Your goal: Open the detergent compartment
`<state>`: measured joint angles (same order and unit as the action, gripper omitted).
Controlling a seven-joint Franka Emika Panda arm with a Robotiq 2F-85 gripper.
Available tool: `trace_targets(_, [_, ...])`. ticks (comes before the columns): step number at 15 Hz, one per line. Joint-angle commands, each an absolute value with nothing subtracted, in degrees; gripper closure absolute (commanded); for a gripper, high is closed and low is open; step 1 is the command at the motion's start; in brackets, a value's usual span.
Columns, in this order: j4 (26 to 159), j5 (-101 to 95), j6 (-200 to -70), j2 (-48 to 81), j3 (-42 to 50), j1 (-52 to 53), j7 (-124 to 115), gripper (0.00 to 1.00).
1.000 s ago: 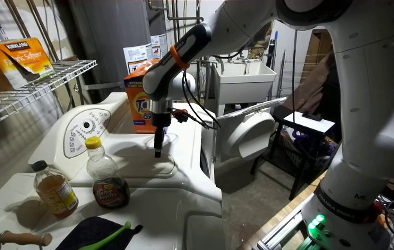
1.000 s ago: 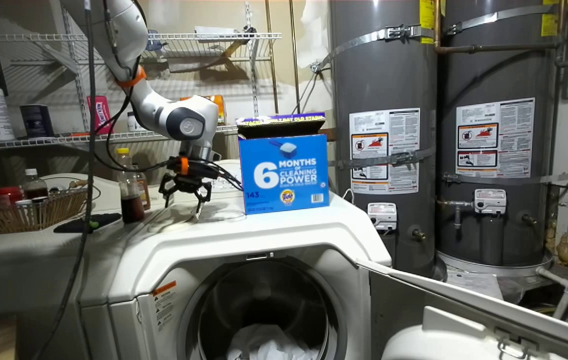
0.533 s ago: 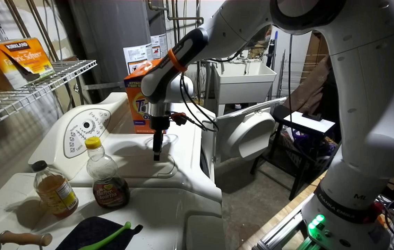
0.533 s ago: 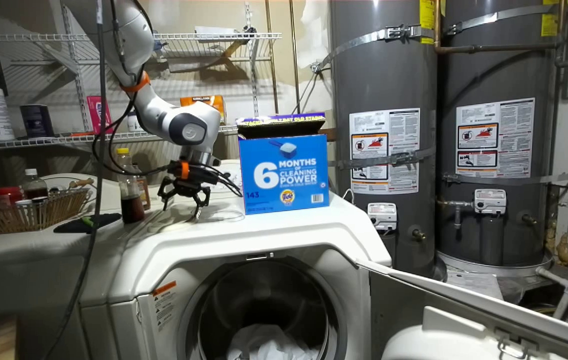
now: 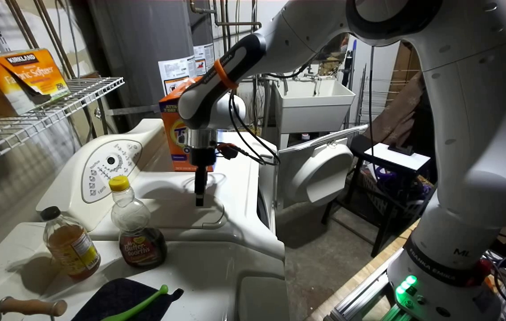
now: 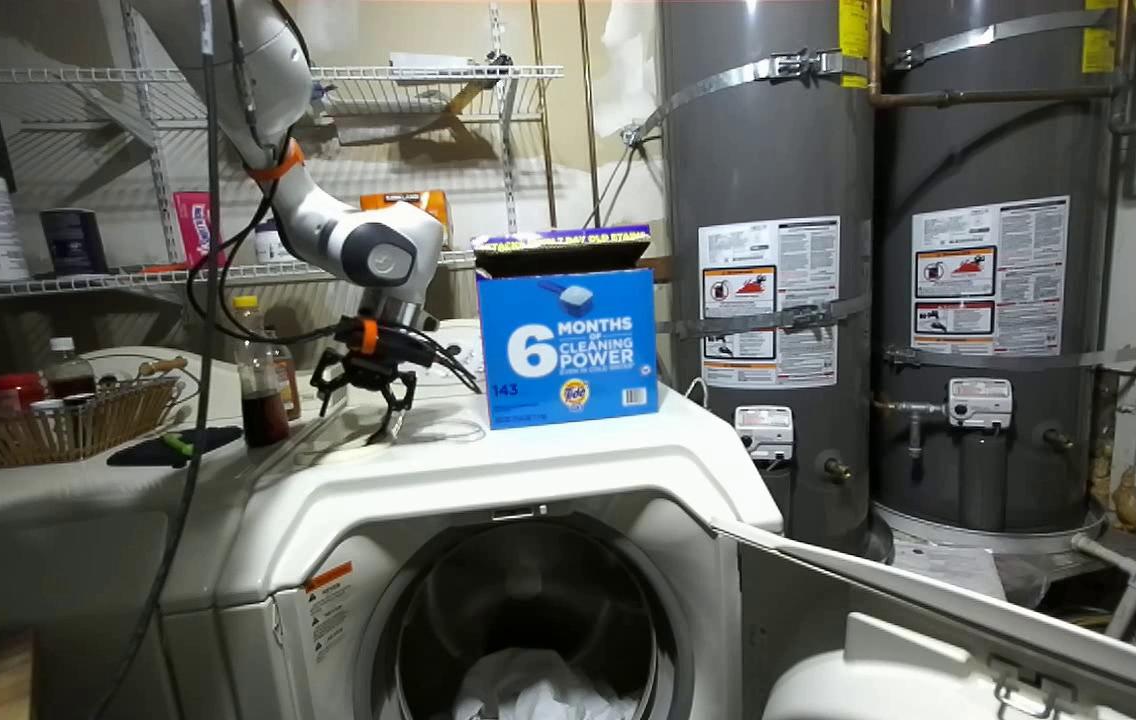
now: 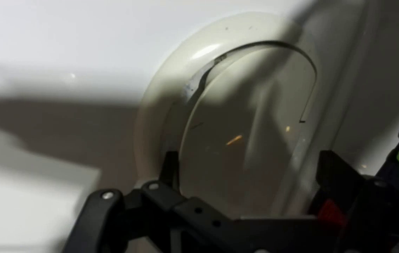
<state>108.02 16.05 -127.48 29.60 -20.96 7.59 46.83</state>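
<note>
The detergent compartment is a flat white flap with a rounded end, set in a recess on the washer top. It lies nearly flush there, with a dark seam round its end. It also shows in an exterior view. My gripper is open and points down over the flap. In the wrist view its left fingertip stands in the recess beside the flap's curved edge; I cannot tell if it touches. The right fingertip is beyond the flap's opposite side. The gripper also shows in both exterior views.
A detergent box stands on the washer beside the gripper. A syrup bottle and an amber bottle stand near the flap. The dial panel is behind. The washer door hangs open.
My gripper has shifted only very slightly. Its fingers stay open. The flap has not visibly moved.
</note>
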Motion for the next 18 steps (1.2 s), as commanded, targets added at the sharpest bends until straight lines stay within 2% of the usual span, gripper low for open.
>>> trace_targets(1, [106.58,18.07,-123.47,28.9,-23.17,7.56,48.26,0.0])
trace_targets(18, [110.57,18.16,-119.61,18.16,-25.68,13.34,44.51,0.0])
